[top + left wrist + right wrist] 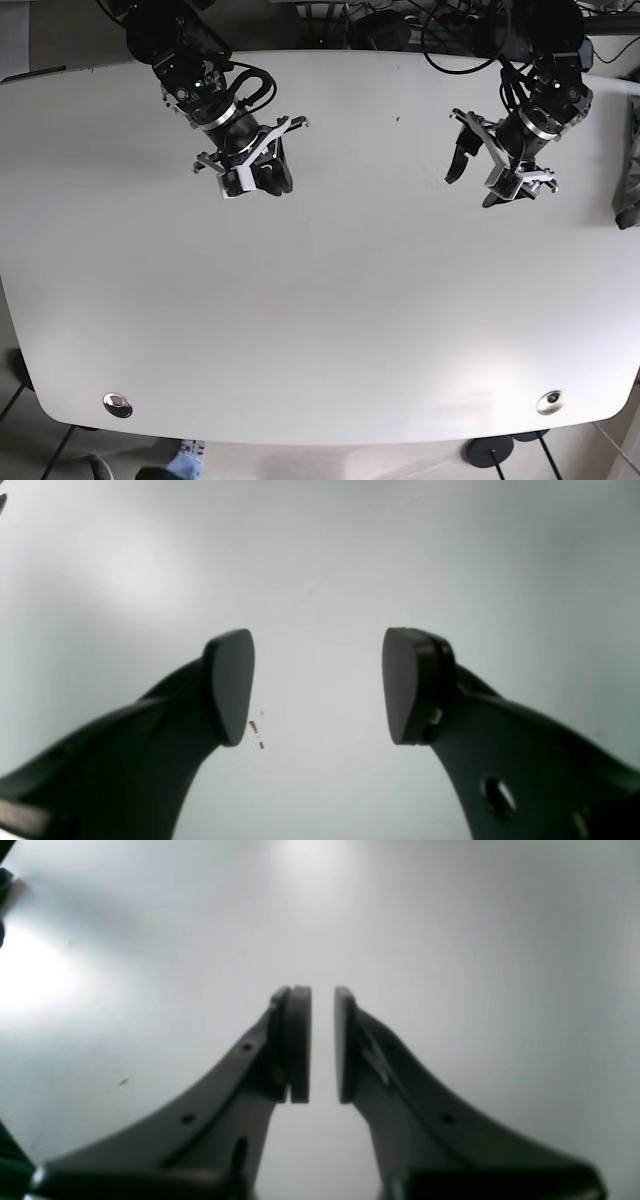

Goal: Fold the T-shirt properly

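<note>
I see the left pincer (pixel 480 175) at two o'clock in the base view, spread wide over the white surface (pixel 330 330), holding nothing. Its wrist view shows small reddish specks (pixel 256 734) on the surface beside one pad. The right pincer (pixel 255 180) sits at ten o'clock, pads nearly together with a thin gap, gripping nothing. A dark crumpled cloth (pixel 628 170), maybe the T-shirt, I can't tell, lies at the three o'clock edge, well apart from both. Two metal discs (pixel 118 404) sit near the six o'clock edge.

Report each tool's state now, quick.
Left tool: open wide, holding nothing.
Right tool: open by a narrow gap, holding nothing.
</note>
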`<state>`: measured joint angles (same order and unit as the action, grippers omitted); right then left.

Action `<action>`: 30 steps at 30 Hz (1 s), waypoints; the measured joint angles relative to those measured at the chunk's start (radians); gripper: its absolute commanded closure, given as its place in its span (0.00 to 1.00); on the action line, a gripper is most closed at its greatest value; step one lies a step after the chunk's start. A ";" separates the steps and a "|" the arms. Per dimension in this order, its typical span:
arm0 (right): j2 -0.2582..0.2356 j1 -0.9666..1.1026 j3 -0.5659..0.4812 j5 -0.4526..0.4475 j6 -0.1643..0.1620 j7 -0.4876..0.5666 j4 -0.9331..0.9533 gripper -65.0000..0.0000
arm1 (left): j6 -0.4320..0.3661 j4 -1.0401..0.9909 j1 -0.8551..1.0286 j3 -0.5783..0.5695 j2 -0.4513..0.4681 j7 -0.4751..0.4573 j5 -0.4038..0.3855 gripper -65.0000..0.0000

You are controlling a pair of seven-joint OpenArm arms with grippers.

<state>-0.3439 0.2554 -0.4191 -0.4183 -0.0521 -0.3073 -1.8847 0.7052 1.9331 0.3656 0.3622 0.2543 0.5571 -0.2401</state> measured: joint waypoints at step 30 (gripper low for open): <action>0.009 0.079 0.092 -0.003 -0.003 0.087 -0.013 0.13 | -0.008 0.011 0.033 0.093 -0.276 0.003 0.166 0.36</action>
<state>-0.3347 0.3347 -0.3275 -0.4213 -0.0547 -0.2199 -1.8980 0.6971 1.9438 0.3988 0.4549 -0.0216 0.5598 -0.0742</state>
